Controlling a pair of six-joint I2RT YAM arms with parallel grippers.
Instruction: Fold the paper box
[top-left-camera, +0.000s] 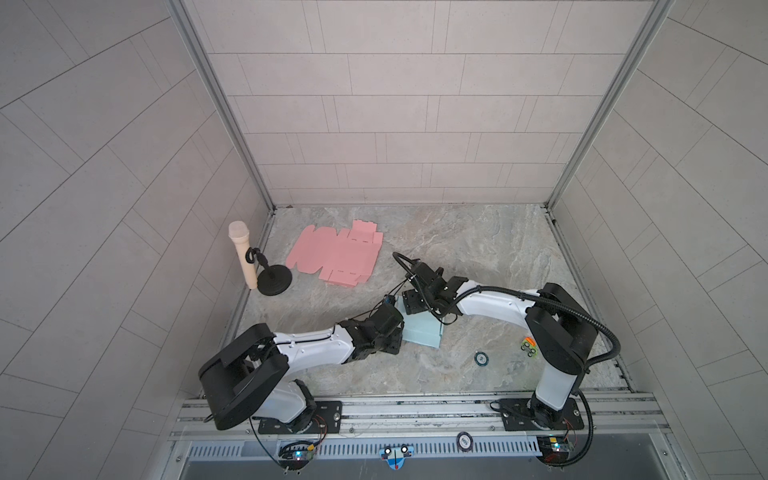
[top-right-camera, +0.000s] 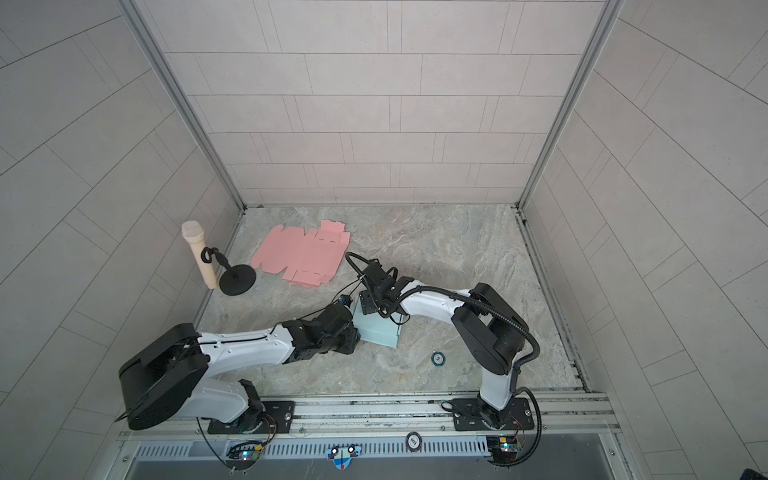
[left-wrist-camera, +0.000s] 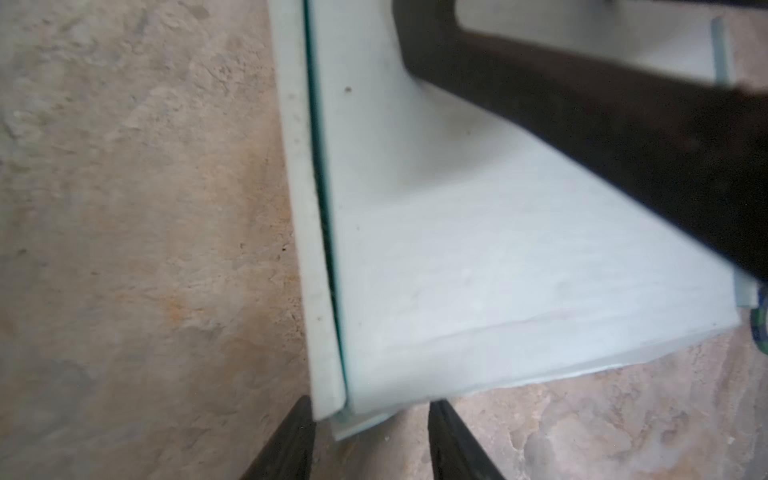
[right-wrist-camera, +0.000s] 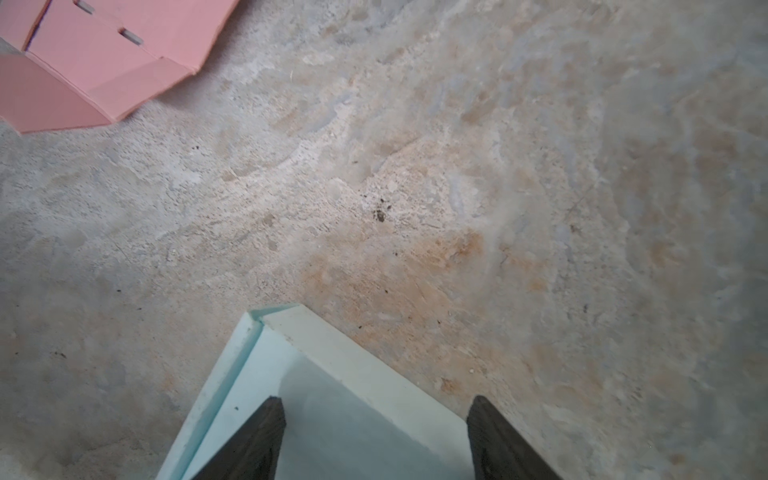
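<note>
Closest to the lens, the left jaws stand apart, their fingers (left-wrist-camera: 291, 444) on either side of one bottom corner of the mint paper box (left-wrist-camera: 457, 249) without pinching it. The right jaws are apart too, with one finger (right-wrist-camera: 257, 440) over the box floor and its mate outside the nearer wall, clamped on nothing that I can see.

Take the worktop (top-left-camera: 478, 249) as a dial with twelve at the back wall. The box (top-left-camera: 422, 334) sits just off centre toward six in both top views, with the left arm at its nine o'clock and the right arm at its twelve.

By my judgement the fold is well past half. Walls stand, one of them doubled over, and a corner is squared. A thin flap on the box's three o'clock side stands loose, and I cannot tell whether a lid remains to close. The pink blank (top-left-camera: 336, 257) at ten o'clock lies flat, wholly unfolded.

Count:
- two arms
- two sets of jaws
- one mint box
- one pink blank
- one microphone (top-left-camera: 243, 257) on one stand (top-left-camera: 274, 283) at nine
- one round disc (top-left-camera: 481, 358) at five
- one toy car (top-left-camera: 529, 347) at four
</note>
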